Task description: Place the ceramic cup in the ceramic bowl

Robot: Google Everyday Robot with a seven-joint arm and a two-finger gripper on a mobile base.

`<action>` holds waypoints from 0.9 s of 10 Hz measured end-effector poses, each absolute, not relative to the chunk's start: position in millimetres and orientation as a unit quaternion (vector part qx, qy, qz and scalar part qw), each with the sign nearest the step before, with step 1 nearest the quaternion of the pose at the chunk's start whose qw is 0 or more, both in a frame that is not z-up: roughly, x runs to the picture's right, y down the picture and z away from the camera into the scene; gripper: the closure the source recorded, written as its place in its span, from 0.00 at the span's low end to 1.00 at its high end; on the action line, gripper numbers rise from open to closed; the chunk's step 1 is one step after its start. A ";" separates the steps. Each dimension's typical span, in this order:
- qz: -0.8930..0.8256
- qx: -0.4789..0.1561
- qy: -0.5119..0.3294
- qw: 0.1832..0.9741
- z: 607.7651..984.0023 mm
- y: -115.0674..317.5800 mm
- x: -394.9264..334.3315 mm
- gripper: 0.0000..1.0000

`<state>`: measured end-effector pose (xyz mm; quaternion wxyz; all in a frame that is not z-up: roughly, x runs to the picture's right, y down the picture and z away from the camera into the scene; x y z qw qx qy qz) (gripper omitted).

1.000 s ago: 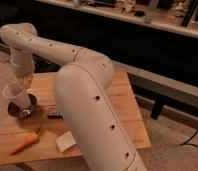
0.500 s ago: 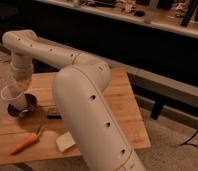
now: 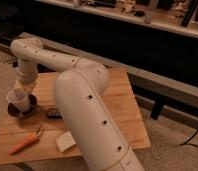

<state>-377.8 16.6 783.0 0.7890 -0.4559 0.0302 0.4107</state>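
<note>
Judging progress: the job looked nearly finished; the cup (image 3: pixel 19 100) sat tilted over the bowl (image 3: pixel 23 108), its base down inside or right at the rim, though I could not tell whether it rested there or hung in the grip.
Done: the cup had been brought to the bowl at the left end of the table (image 3: pixel 117 100).
Left: as I read it, setting the cup down squarely, letting go, and lifting the arm clear.
End effector: the end effector (image 3: pixel 24 88) hung directly above the cup, at the end of the white arm (image 3: pixel 82 100) reaching in from the right; it was closed, and it appeared to be gripping the cup by its rim.
Cup: cream-white, leaning with its mouth toward the left, hiding most of the bowl.
Bowl: dark, only its rim showed around the cup's foot.
Nearby: a small black block (image 3: pixel 54 115) lay just beside the bowl on the right; a carrot (image 3: pixel 26 143) lay nearer the front edge; a pale sponge (image 3: pixel 65 142) sat beside the arm's bulk.
In the way: nothing stood between cup and bowl; the tilt was the only risk I saw, since a cup released at a lean might tip out.
</note>
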 end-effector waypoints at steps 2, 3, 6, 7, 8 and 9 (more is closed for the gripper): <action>0.410 -0.457 0.033 0.789 788.5 18.4 -376.1 0.88; 0.410 -0.457 0.034 0.788 790.7 18.7 -374.7 0.77; 0.412 -0.457 0.037 0.787 793.6 18.0 -370.7 0.48; 0.411 -0.458 0.038 0.787 793.7 18.1 -370.2 0.38; 0.410 -0.459 0.039 0.787 793.2 18.4 -370.2 0.29; 0.409 -0.460 0.039 0.787 792.8 19.2 -370.7 0.25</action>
